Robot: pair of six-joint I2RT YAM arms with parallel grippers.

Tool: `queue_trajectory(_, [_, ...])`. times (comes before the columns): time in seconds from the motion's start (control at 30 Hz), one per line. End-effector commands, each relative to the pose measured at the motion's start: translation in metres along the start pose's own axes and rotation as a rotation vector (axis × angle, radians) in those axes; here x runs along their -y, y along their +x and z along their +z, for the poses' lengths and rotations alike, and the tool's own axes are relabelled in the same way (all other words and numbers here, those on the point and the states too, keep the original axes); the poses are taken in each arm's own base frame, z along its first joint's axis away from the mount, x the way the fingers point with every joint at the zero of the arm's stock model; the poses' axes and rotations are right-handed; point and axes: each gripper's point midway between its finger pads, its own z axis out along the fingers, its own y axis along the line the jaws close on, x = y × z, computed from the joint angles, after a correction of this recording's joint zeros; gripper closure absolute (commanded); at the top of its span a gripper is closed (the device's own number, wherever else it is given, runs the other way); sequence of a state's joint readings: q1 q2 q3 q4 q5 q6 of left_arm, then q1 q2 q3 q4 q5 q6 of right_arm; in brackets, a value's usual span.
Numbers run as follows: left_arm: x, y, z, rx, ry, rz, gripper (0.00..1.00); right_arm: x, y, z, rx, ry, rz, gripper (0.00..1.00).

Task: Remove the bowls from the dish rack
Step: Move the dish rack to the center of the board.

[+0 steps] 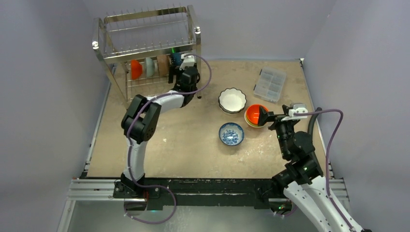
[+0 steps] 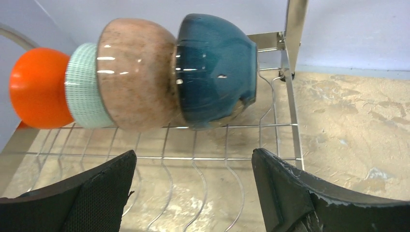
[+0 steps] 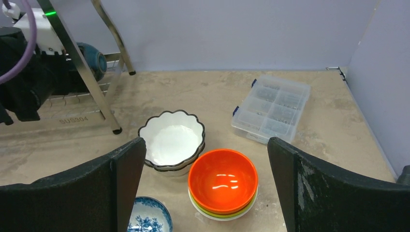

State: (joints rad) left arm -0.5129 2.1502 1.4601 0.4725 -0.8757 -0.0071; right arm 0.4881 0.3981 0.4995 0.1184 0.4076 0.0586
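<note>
The blue-patterned bowl (image 1: 231,134) is sitting nearest the arm bases on the table (image 1: 169,145). At its 2 o'clock, the right gripper (image 1: 263,116) is hovering with jaws spread wide and empty at an orange bowl (image 3: 222,180), which is nesting in a yellow-green bowl (image 3: 220,214). At the patterned bowl's 12 o'clock, the white scalloped bowls (image 1: 232,100) are resting stacked, with the clear box (image 1: 270,84) lying at their 2 o'clock.

Farther back, the left gripper (image 2: 193,154) is reaching into the lower tier of the dish rack (image 1: 145,48), fingers parted and gripping nothing, just short of the teal bowl (image 2: 215,67). The tan bowl (image 2: 135,72), pale green bowl (image 2: 84,92) and second orange bowl (image 2: 36,87) are standing pressed beside it on edge.
</note>
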Motion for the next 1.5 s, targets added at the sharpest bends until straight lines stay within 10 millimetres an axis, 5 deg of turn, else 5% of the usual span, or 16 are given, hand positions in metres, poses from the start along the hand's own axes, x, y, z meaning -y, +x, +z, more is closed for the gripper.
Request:
queue_trajectory(0.0, [-0.019, -0.026, -0.020, -0.002, 0.060, -0.041, 0.12, -0.002, -0.016, -0.003, 0.063, -0.020, 0.013, 0.01])
queue_trajectory(0.43, [-0.014, 0.020, -0.072, -0.066, 0.464, 0.314, 0.11, -0.003, -0.020, -0.006, 0.078, -0.031, 0.025, 0.02])
queue_trajectory(0.9, [-0.011, 0.071, -0.051, -0.231, 0.591, 0.578, 0.16, -0.003, -0.017, -0.005, 0.067, -0.029, 0.020, 0.01])
queue_trajectory(1.07, [-0.019, 0.052, -0.059, -0.191, 0.581, 0.533, 0.16, -0.005, -0.016, -0.005, 0.066, -0.035, 0.018, 0.01])
queue_trajectory(1.33, [-0.034, -0.005, -0.082, -0.084, 0.602, 0.442, 0.16, -0.004, -0.017, -0.005, 0.070, -0.033, 0.020, 0.01])
queue_trajectory(1.47, [-0.040, 0.018, -0.084, -0.120, 0.623, 0.524, 0.16, -0.004, -0.018, -0.006, 0.073, -0.034, 0.022, 0.01])
